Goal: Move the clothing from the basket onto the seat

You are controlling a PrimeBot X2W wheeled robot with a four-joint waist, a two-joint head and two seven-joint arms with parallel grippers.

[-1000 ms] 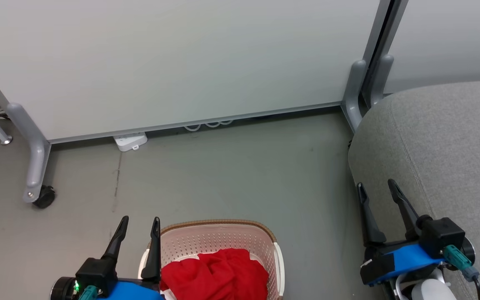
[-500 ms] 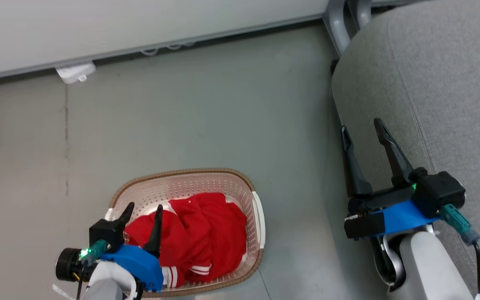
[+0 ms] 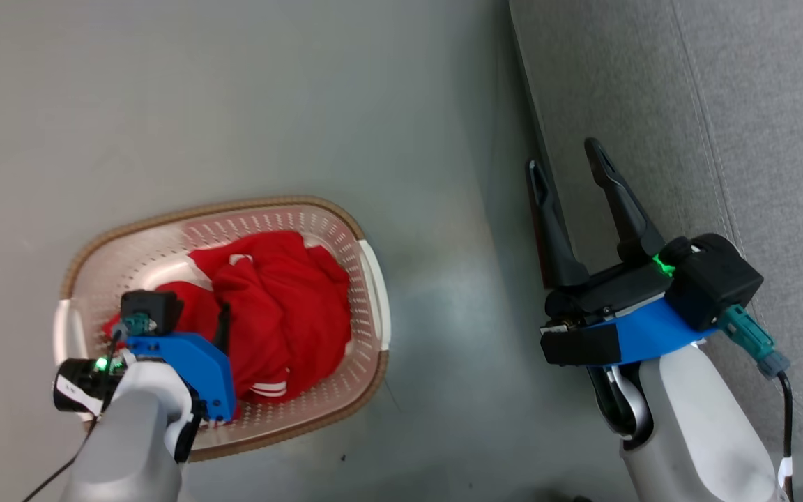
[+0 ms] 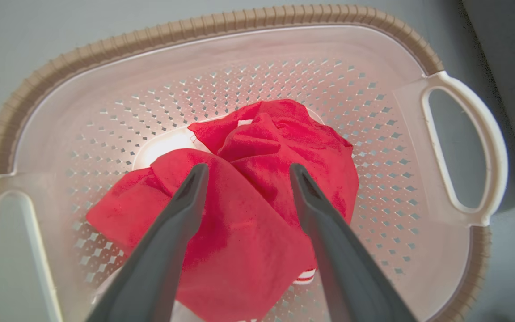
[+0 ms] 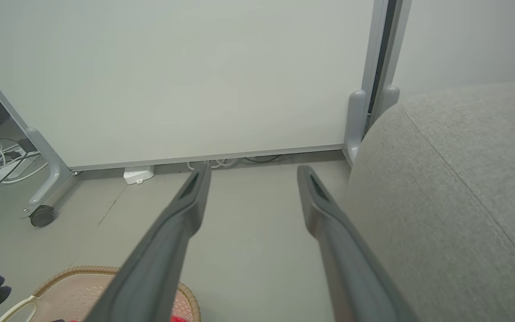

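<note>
The cream basket (image 3: 372, 279) with a brown rim stands on the floor at the lower left of the head view. The red clothing (image 3: 283, 307) lies crumpled inside it, white stripes showing at one edge. My left gripper (image 3: 189, 314) points down into the basket. In the left wrist view it (image 4: 247, 169) is open just above the clothing (image 4: 284, 134), nothing between its fingers, with the basket rim (image 4: 195, 29) all round. My right gripper (image 3: 563, 155) is open and empty beside the edge of the grey seat (image 3: 722, 104), and in its own view it (image 5: 254, 169) points along the floor.
The seat (image 5: 454, 179) rises on the right. A white partition panel (image 5: 172, 80) on grey legs with a caster (image 5: 42, 216) stands ahead. A white power strip (image 5: 137, 174) and cables lie at its foot. Grey floor (image 3: 234, 90) separates basket and seat.
The head camera has tilted down, so the whole picture shifted. My left gripper has swung from beside the basket's rim to point down over the clothing. The right gripper stays open by the seat.
</note>
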